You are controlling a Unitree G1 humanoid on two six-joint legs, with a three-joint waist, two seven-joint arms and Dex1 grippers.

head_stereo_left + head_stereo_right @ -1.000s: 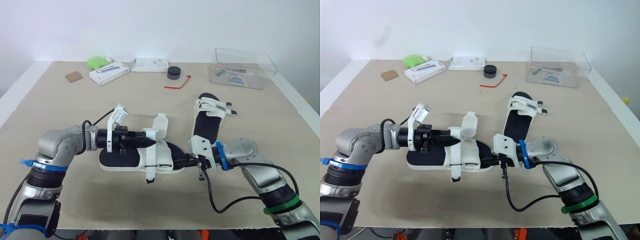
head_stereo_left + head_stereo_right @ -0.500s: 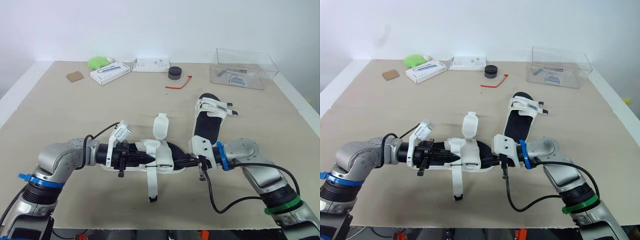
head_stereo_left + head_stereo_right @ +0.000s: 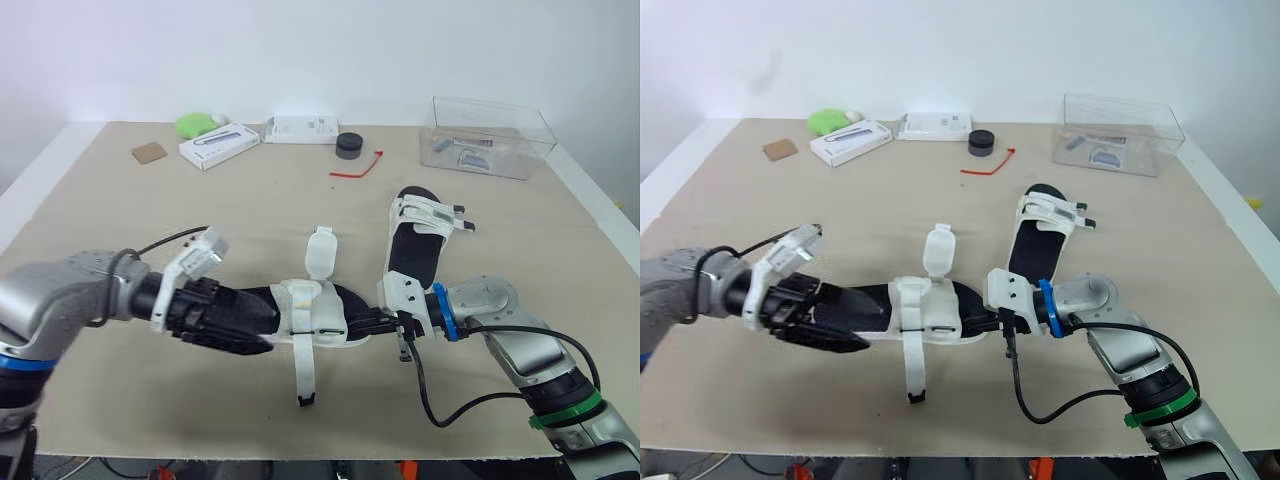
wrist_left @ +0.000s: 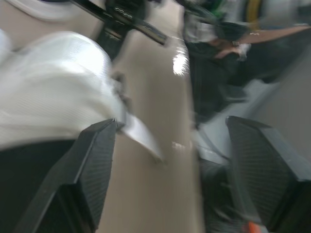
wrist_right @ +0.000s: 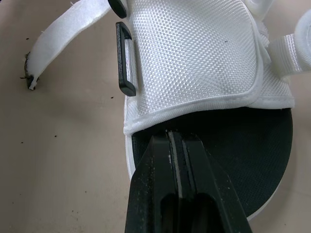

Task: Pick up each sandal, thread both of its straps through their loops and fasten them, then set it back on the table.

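Note:
A black-soled sandal with white straps (image 3: 318,318) lies on the table (image 3: 120,230) between my two grippers. One loose strap (image 3: 304,368) trails from it toward the front edge, and a white flap (image 3: 320,250) stands up behind it. My left gripper (image 3: 262,325) is open at the sandal's left end, its fingers (image 4: 92,165) spread wide beside the white upper and holding nothing. From the right, my right gripper (image 5: 170,138) is shut, its tips on the black footbed just under the white upper. A second sandal (image 3: 420,235) lies behind my right arm.
Along the back stand a clear plastic box (image 3: 490,135), a black round lid (image 3: 348,146), a red tie (image 3: 358,168), two white boxes (image 3: 218,145) (image 3: 300,129), a green lump (image 3: 195,124) and a brown card (image 3: 148,152).
My left gripper has opened, let go of the strap and drawn back to the left. The sandal still lies flat and its strap now trails forward. The right gripper has stayed put.

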